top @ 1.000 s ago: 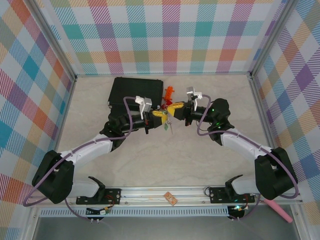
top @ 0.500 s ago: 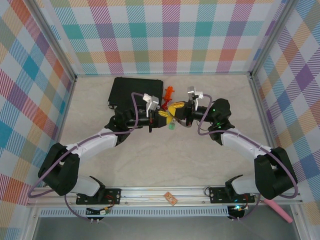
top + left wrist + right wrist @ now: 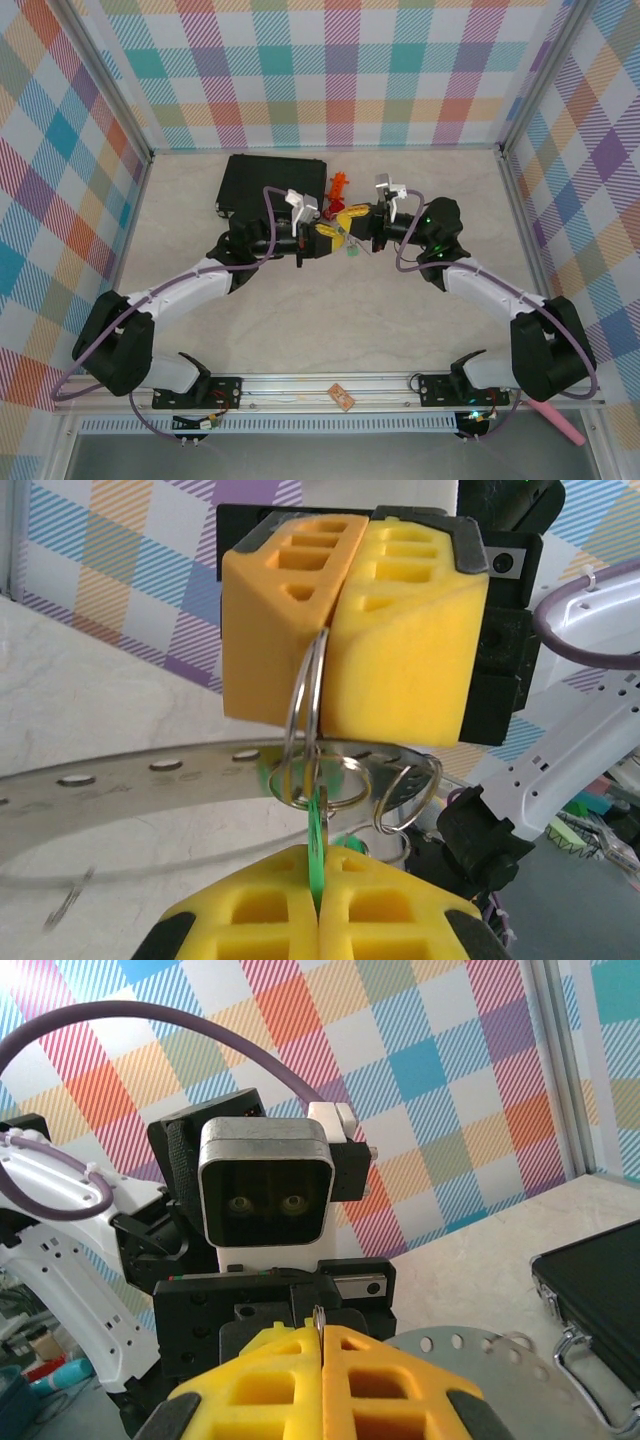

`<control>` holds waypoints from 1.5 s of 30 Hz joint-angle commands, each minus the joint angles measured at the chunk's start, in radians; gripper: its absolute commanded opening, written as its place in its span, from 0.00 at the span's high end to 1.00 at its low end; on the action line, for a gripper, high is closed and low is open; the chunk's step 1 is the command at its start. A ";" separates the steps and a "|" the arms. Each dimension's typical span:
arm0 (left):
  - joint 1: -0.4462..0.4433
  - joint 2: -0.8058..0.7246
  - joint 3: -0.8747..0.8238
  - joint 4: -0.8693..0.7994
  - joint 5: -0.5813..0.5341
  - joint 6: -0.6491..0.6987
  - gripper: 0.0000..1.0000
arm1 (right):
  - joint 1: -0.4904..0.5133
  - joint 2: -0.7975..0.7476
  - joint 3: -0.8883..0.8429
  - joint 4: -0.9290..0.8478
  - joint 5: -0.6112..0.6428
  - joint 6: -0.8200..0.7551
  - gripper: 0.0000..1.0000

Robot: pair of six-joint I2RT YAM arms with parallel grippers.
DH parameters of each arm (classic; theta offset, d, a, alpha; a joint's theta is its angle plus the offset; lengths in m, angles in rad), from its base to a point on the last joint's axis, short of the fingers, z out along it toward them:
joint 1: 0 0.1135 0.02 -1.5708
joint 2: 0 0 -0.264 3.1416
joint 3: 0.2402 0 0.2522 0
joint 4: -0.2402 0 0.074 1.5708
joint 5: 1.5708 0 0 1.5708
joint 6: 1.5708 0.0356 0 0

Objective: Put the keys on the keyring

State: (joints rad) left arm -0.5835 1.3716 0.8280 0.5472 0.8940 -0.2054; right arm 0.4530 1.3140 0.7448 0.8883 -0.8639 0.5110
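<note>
Keyring (image 3: 298,695), a thin grey metal loop, hangs above the bench (image 3: 90,710), pinched in the closed right fingers (image 3: 400,630); left fingers (image 3: 400,915) grip a green plastic key tag (image 3: 317,842) (edge-on). A skewed pull could slip it free.

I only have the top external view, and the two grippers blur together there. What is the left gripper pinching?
Observer: In the left wrist view the left gripper is shut on a thin green tag.
Operator: And the right one?
Observer: The right gripper is shut on a thin wire loop, pads pressed together.
Operator: Where is the keyring?
Observer: The flat keyring, punched with holes, runs crosswise between the two grippers; the wire loop reaches down to it.
</note>
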 commanded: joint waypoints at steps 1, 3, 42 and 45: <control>0.015 -0.053 -0.017 -0.023 -0.014 0.027 1.00 | 0.007 -0.058 -0.013 -0.004 0.015 -0.056 1.00; 0.022 -0.067 -0.021 -0.029 -0.020 0.029 1.00 | 0.006 -0.064 -0.018 -0.011 0.017 -0.063 1.00; 0.089 -0.147 0.052 -0.189 -0.119 0.080 1.00 | 0.005 -0.073 -0.062 -0.176 0.060 -0.179 0.91; 0.087 -0.137 0.066 -0.201 -0.115 0.080 1.00 | 0.003 -0.084 -0.078 -0.201 0.086 -0.191 0.68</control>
State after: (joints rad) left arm -0.5091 1.2537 0.8417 0.3519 0.7914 -0.1478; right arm 0.4553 1.2587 0.6846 0.7189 -0.8036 0.3550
